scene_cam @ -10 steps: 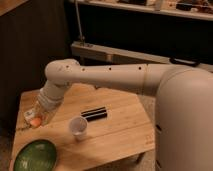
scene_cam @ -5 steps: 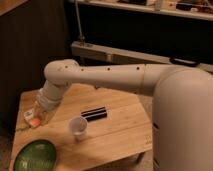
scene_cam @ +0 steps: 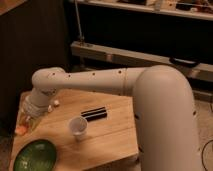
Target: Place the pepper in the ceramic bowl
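Observation:
The orange pepper (scene_cam: 21, 129) shows at the tip of my gripper (scene_cam: 27, 122), over the left edge of the wooden table (scene_cam: 115, 135). The gripper hangs down from the white arm (scene_cam: 85, 80) and looks shut on the pepper. The ceramic bowl (scene_cam: 34, 155), green and glossy, sits at the table's front left corner, just below and slightly right of the pepper. The pepper is a short way above and behind the bowl's rim.
A small whitish plastic cup (scene_cam: 77, 126) stands mid-table, right of the gripper. Behind it lies a black bar-shaped object (scene_cam: 94, 114). A small white item (scene_cam: 53, 104) sits by the arm's wrist. A metal rail (scene_cam: 150, 60) runs behind the table.
The gripper has moved left and down with the pepper, closer to the bowl. The cup, the black object and the bowl have stayed in place.

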